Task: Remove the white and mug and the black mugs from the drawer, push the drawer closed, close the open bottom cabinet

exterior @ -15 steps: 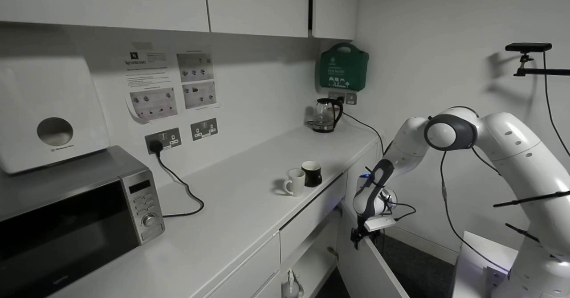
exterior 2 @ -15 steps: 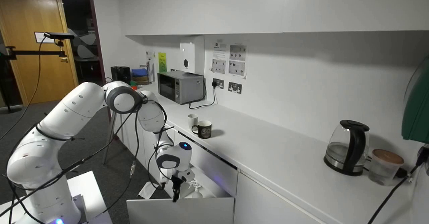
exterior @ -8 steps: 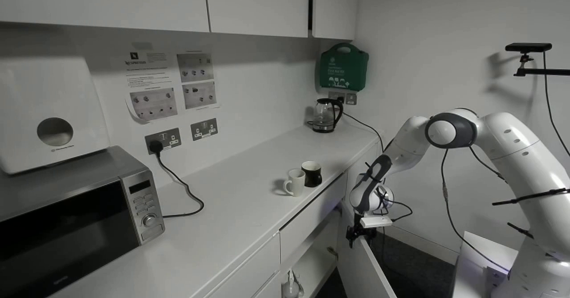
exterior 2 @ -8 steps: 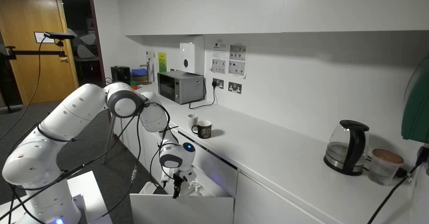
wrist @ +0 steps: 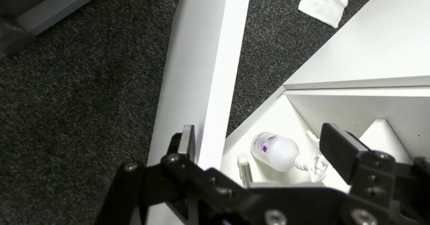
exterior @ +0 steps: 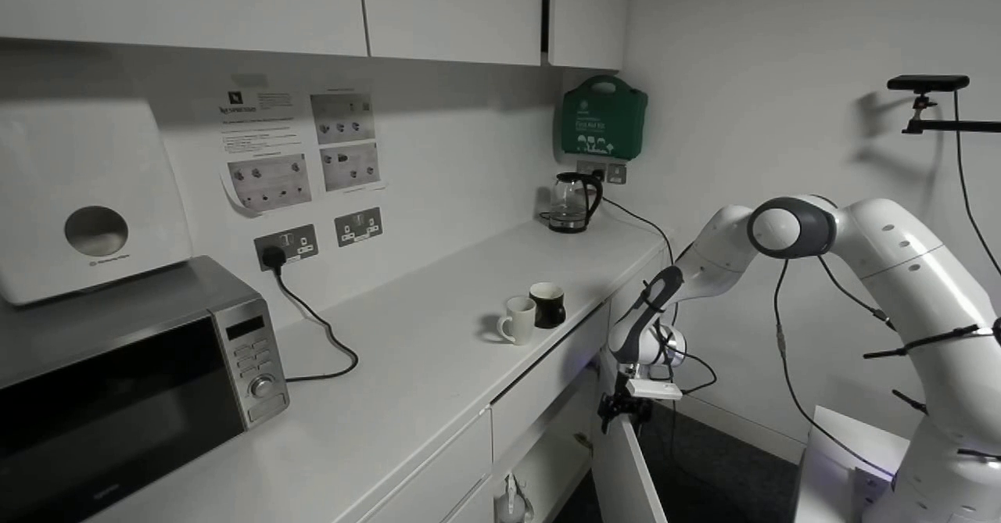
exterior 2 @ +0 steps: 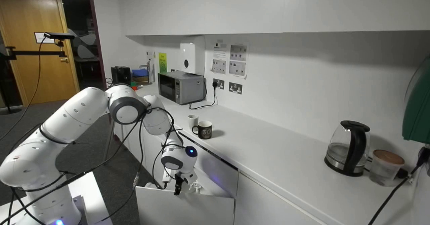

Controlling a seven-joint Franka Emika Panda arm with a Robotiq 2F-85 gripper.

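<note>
Side by side on the worktop stand the white mug (exterior: 519, 320) and a black mug (exterior: 547, 306), the latter with a pale inside; both exterior views show them. Below the worktop the drawer front (exterior 2: 215, 169) is pushed in, a dark slit above it. The bottom cabinet's white door (exterior 2: 188, 207) stands part-way swung out. My gripper (wrist: 260, 129) points down over the door's top edge, jaws wide apart. In the wrist view one finger (wrist: 188, 144) lies along the door's outer face, very near or touching it; the opposite finger (wrist: 341, 151) hangs over the cabinet interior. Nothing is gripped.
A white spray bottle (wrist: 275, 152) stands in the wrist view inside the cabinet, near a metal hinge (wrist: 245, 173). White cloth or paper (wrist: 323, 3) rests on the dark floor. On the worktop are a kettle (exterior 2: 347, 147), a lidded tub (exterior 2: 386, 167) and a microwave (exterior 2: 183, 86).
The cabinet door has swung inward, toward the cabinet, with my gripper moving along at its top edge. The jaws have stayed wide. Both mugs and the drawer have not moved.
</note>
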